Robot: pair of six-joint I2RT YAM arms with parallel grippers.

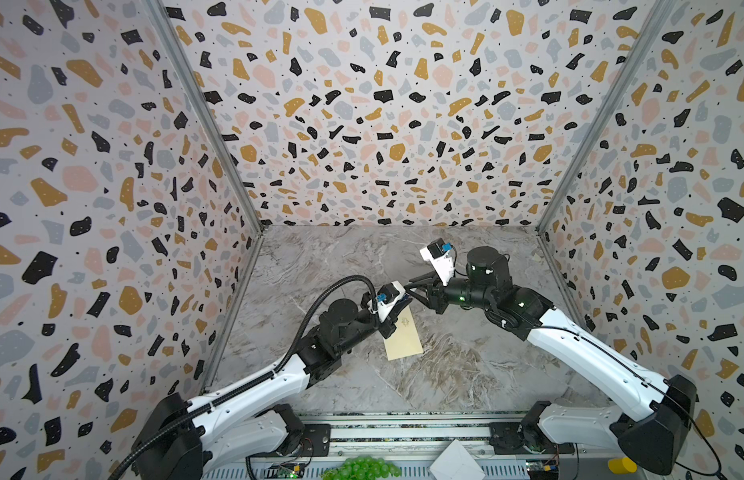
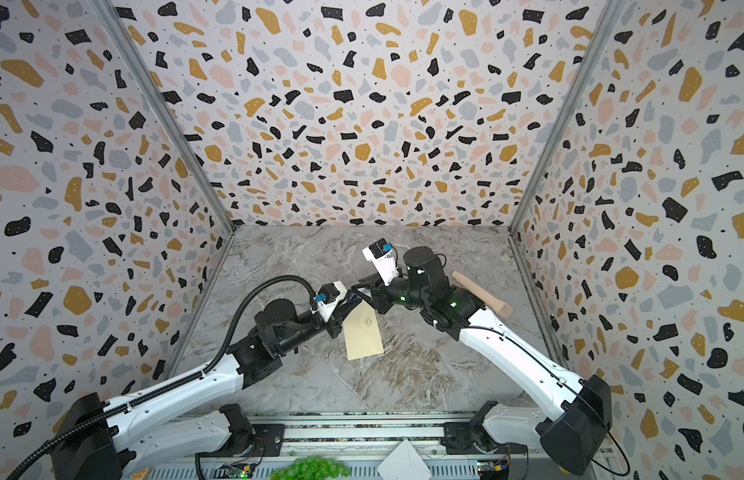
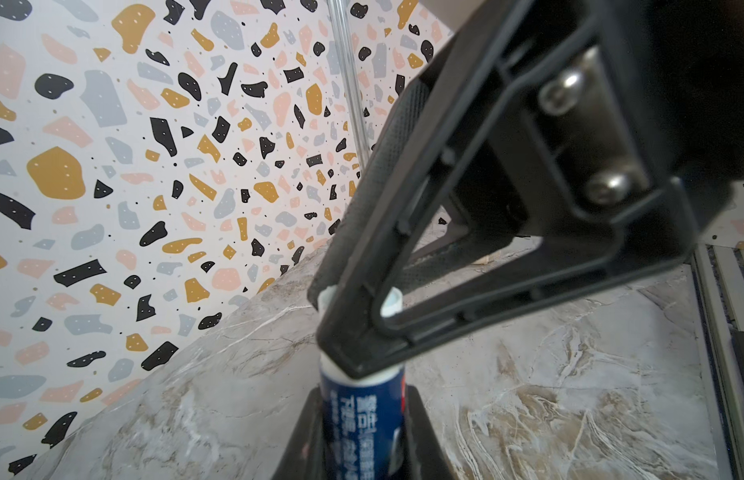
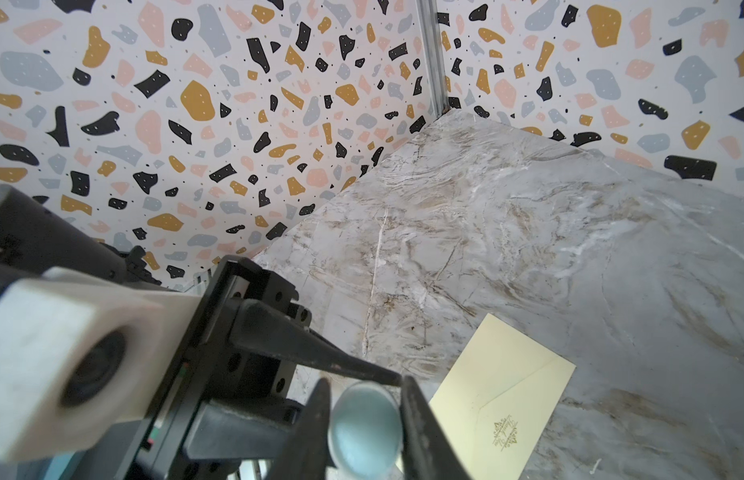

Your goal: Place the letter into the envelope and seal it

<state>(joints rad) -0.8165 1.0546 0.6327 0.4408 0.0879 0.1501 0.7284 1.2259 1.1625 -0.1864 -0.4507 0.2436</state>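
**A:** When you look down from above, where do you find the envelope?

**B:** You find the envelope [image 1: 403, 336] lying flat on the marble table [image 1: 465, 374], near the middle. It is slightly tilted, with its emblem [image 4: 504, 434] facing up. In both top views its far end is hidden behind your left arm's wrist and gripper.

**A:** What is your left gripper doing?

**B:** Your left gripper [image 1: 403, 300] is clamped on a glue stick [image 3: 362, 424]. In the left wrist view you see its fingers [image 3: 297, 440] pressed against both sides of the blue tube, which hangs above the table.

**A:** And your right one?

**B:** Your right gripper [image 1: 409, 287] meets the left one tip to tip, over the far end of the envelope. In the right wrist view its fingers [image 4: 420, 428] stand on either side of the stick's round, pale cap [image 4: 366, 432]. You cannot tell whether they pinch the cap or merely flank it.

**A:** What else is around you?

**B:** You have a wooden handle [image 2: 482, 293] lying on the table beyond your right arm, well apart from the envelope. Past the near edge of the table, by the rail, you can see green grapes [image 1: 362, 467] and a white folded paper [image 1: 455, 461].
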